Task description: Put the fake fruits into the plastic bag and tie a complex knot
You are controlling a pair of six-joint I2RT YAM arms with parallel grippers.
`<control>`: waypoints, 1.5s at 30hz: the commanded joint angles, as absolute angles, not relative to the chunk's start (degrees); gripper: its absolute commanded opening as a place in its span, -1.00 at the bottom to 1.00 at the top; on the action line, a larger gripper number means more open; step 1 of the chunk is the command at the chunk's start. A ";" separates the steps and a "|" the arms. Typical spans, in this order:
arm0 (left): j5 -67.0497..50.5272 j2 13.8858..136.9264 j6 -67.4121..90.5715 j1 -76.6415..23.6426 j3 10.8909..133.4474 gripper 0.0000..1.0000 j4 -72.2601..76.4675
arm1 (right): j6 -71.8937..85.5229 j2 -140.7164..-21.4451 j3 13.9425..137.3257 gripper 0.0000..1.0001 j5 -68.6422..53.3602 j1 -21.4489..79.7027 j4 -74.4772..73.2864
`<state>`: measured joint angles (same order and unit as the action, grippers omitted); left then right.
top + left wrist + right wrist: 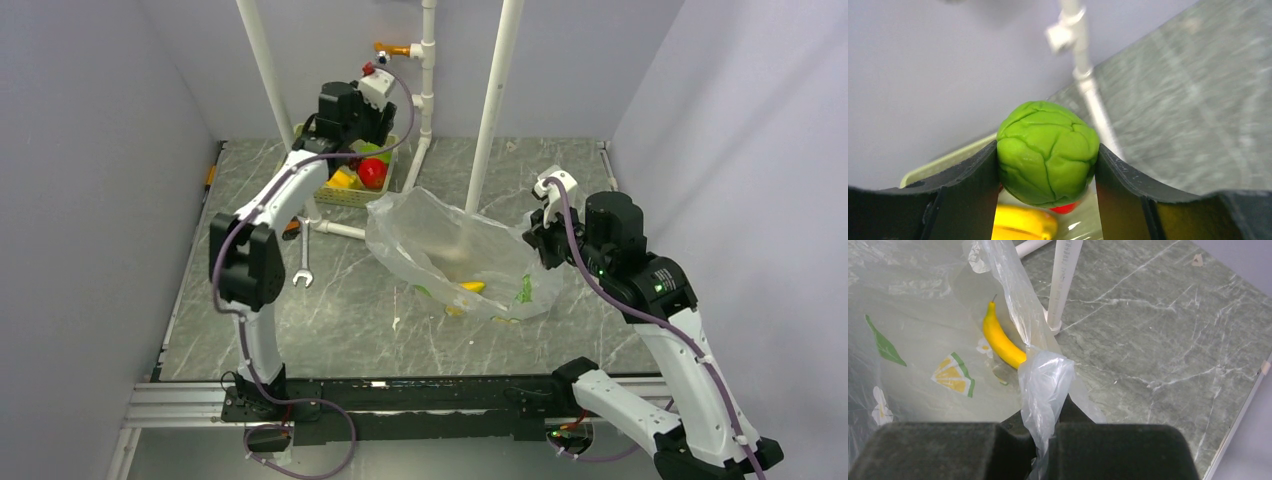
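My left gripper (1048, 170) is shut on a wrinkled green fruit (1048, 152), held just above the pale green basket (345, 195) at the back of the table. Below it lie a yellow fruit (1020, 225) and a red fruit (372, 172). The plastic bag (450, 250) lies open in the middle of the table with a yellow banana (1000, 340) inside. My right gripper (1050, 432) is shut on the bag's rim (1040, 385) and holds it up on the right side. No knot shows.
A silver wrench (305, 262) lies left of the bag. White pipe posts (495, 100) stand behind the bag and beside the basket, with a foot (1060, 295) close to the bag's rim. Grey walls enclose the table.
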<state>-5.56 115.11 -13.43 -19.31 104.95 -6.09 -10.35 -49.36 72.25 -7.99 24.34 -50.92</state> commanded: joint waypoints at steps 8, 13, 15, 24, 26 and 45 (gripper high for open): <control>-58.49 84.40 -6.45 -21.01 90.36 -0.12 4.80 | -11.45 -45.48 70.49 -1.00 -9.66 24.08 -46.04; -62.36 78.69 -34.12 -30.72 87.17 -0.17 -22.50 | -11.46 -43.72 68.74 -1.00 -11.27 24.08 -44.48; -60.04 78.71 -43.42 -34.57 87.18 -0.18 -30.38 | -11.66 -42.97 68.14 -1.00 -12.26 24.07 -44.10; -47.47 89.57 -64.26 -47.42 91.32 -0.25 -43.56 | -12.56 -41.34 66.53 -1.00 -16.30 24.10 -43.60; -46.42 92.94 -65.28 -48.64 93.01 -0.25 -43.28 | -12.33 -41.36 66.57 -1.00 -16.36 24.10 -43.59; -47.59 91.44 -59.25 -52.06 92.30 0.91 -32.24 | -10.67 -42.57 64.03 -1.00 -14.33 24.04 -43.49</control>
<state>-38.37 100.20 -63.70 -53.76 90.11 -34.15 -11.73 -42.11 64.71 -15.33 24.29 -45.80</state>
